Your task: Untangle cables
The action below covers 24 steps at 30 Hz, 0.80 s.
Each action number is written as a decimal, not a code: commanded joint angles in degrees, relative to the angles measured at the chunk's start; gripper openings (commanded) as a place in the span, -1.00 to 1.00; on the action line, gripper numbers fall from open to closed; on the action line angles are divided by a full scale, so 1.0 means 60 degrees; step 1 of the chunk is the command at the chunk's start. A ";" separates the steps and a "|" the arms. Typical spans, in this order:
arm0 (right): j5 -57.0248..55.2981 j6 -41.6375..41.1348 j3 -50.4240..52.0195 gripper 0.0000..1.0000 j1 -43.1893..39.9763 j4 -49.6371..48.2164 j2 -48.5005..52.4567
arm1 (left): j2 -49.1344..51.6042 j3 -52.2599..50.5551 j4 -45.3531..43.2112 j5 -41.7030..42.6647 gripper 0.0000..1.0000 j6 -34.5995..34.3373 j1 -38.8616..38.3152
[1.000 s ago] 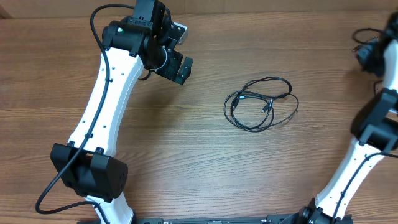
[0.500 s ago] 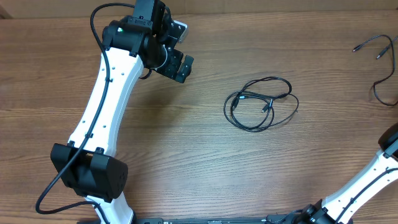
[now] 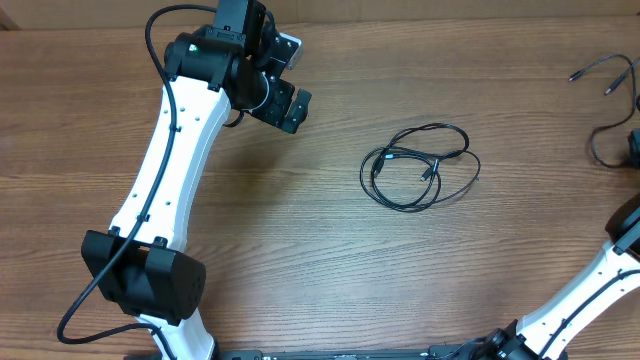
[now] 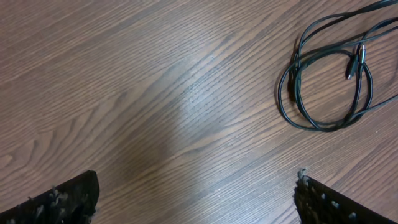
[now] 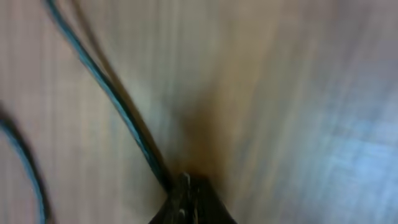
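Right pincer (image 5: pixel 186 194) is shown pressed shut, with a thin black separated cable (image 5: pixel 119 106) running out from its tip. A grip on that cable is judged likely, though the wrist view is blurred. In the overhead view this cable is seen at the far right edge of the counter (image 3: pixel 300 230), partly cut off by the frame and well apart from the rest.

Coiled cables (image 3: pixel 410 158) are left lying flat near the middle of the counter. Several loops are overlapped, with small plug ends tucked inside the coil. How many cords are in it cannot be told.

Left pincer (image 3: pixel 285 105) is held wide open above bare wood to the left of the coil, touching nothing. In its wrist view the coil is seen at the upper right, with both finger ends at the bottom corners.

Step in hand is judged to be laying out the freed cable on the right, then starting on the coil.

- The held cable should be set down clear of the coil, so no new crossing is made.
- The coil should be approached from its open side.
- One outer strand or a plug end should be taken, not the whole bundle.
- A slow, low pull is advised, so loops are slid apart rather than tightened.
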<state>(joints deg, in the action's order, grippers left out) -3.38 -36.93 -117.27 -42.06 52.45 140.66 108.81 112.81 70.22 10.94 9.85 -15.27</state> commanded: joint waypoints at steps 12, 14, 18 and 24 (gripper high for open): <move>0.1158 -0.0415 0.0302 -0.92 0.2113 -0.3045 0.0095 | 0.0055 -0.0036 -0.0084 0.0076 1.00 0.0299 -0.0015; 0.0885 -0.0419 0.0302 -0.92 0.2393 -0.3534 0.0095 | 0.0055 -0.0036 -0.0073 0.0080 1.00 0.0299 -0.0015; 0.0390 -0.0335 0.0302 -0.92 0.2510 -0.3548 0.0095 | 0.0055 -0.0036 0.0055 0.0080 1.00 0.0295 -0.0015; 0.2208 0.1009 -0.0127 -0.92 0.2302 -0.2473 -0.0193 | 0.0062 -0.0036 -0.0317 0.0084 1.00 0.0299 -0.0015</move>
<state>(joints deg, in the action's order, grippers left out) 3.14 -36.34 -115.72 -27.09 35.70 140.94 108.81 112.81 69.76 10.94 10.72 -15.27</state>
